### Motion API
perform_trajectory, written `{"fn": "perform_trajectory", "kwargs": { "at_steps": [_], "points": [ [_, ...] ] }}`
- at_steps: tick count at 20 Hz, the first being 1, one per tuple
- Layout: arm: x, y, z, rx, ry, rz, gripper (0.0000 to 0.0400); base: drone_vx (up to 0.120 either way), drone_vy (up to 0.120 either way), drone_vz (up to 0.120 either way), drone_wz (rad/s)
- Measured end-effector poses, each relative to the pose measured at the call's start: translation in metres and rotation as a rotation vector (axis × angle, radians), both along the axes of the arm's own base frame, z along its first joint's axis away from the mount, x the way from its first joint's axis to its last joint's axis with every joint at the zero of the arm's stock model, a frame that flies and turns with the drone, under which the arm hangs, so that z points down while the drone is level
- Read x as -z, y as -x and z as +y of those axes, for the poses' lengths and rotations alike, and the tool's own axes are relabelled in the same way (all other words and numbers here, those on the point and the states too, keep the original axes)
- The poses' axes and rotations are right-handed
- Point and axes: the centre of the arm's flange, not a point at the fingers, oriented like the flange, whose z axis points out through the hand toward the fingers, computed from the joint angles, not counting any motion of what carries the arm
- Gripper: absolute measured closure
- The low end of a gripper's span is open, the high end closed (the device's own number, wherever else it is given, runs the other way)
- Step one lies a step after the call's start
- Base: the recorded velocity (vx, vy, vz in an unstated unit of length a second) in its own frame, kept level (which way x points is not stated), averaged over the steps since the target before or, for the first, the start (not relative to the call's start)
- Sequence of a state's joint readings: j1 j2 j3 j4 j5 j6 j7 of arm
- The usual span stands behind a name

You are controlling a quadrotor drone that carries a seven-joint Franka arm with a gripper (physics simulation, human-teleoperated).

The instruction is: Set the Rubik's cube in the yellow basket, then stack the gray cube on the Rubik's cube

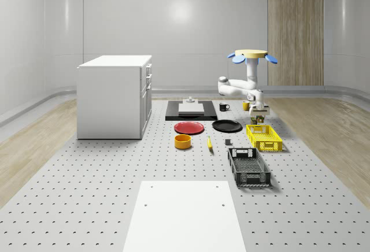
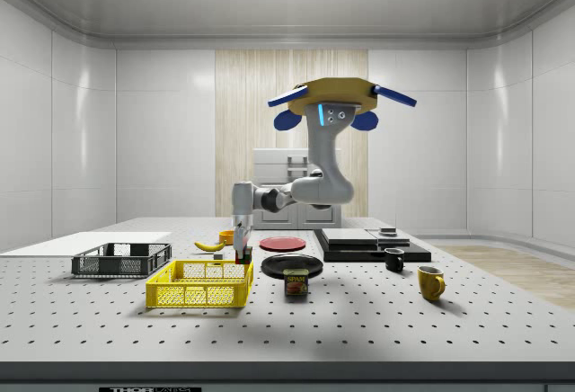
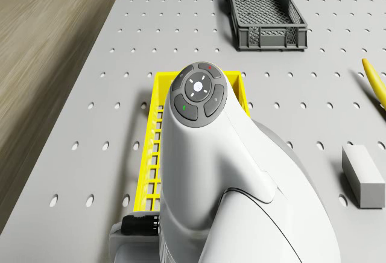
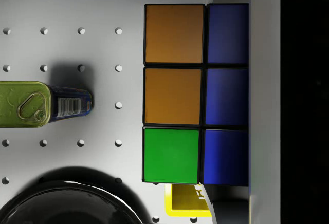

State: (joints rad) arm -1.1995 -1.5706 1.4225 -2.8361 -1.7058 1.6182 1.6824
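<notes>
rubik's cube [image 4: 195, 94] is seen in the wrist view hard against a pale gripper finger [image 4: 264, 100], with orange, green and blue tiles showing; the cube is held off the table, and the jaws are taken to be clamped on it, though the second finger is not made out; in the side view the gripper [image 2: 242, 250] is placed just above the rear corner of the yellow basket [image 2: 199, 284], at the side view's right end of it, with a small dark multi-coloured object between the fingers; in the whole-scene view the gripper [image 1: 258, 115] is hung over the far end of the yellow basket [image 1: 264, 137]; the drone [image 2: 335, 97] is seen hovering high above the table [image 1: 87, 206], over the far part near the black plate [image 2: 292, 265], with the arm bent down towards the basket; a gray cube [image 3: 363, 175] is laid on the table beside the arm in the drone view, apart from the basket; a tin can [image 4: 43, 104] stands upright near the cube in the wrist view, and stands in front of the black plate in the side view; a dark gray crate [image 1: 248, 167] is set nearer the camera than the yellow basket in the whole-scene view; a banana [image 3: 375, 82] is laid between the crate and the gray cube
</notes>
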Motion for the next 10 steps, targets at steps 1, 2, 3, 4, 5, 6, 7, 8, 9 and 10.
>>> {"fn": "perform_trajectory", "kwargs": {
  "at_steps": [1, 2, 3, 4, 5, 6, 7, 8, 9, 10],
  "points": [
    [0.0, 0.0, 0.0, 0.0, 0.0, 0.0, 0.0078, 0.12, 0.0, 0.0, 0.0],
    [0.0, 0.0, 0.0, 0.0, 0.0, 0.0, 0.0078, 0.12, 0.0, 0.0, 0.0],
    [0.0, 0.0, 0.0, 0.0, 0.0, 0.0, 0.0078, 0.12, 0.0, 0.0, 0.0],
    [0.0, 0.0, 0.0, 0.0, 0.0, 0.0, 0.0078, 0.12, 0.0, 0.0, 0.0],
    [0.0, 0.0, 0.0, 0.0, 0.0, 0.0, 0.0078, 0.12, 0.0, 0.0, 0.0],
    [0.0, 0.0, 0.0, 0.0, 0.0, 0.0, 0.0078, 0.12, 0.0, 0.0, 0.0],
    [0.0, 0.0, 0.0, 0.0, 0.0, 0.0, 0.0078, 0.12, 0.0, -0.04, 0.0],
    [0.0, 0.0, 0.0, 0.0, 0.0, 0.0, 0.0078, 0.12, 0.0, -0.12, 0.0],
    [0.0, 0.0, 0.0, 0.0, 0.0, 0.0, 0.0078, 0.12, 0.0, -0.12, 0.0],
    [0.0, 0.0, 0.0, 0.0, 0.0, 0.0, 0.0078, 0.12, 0.0, -0.12, 0.0]
  ]
}}
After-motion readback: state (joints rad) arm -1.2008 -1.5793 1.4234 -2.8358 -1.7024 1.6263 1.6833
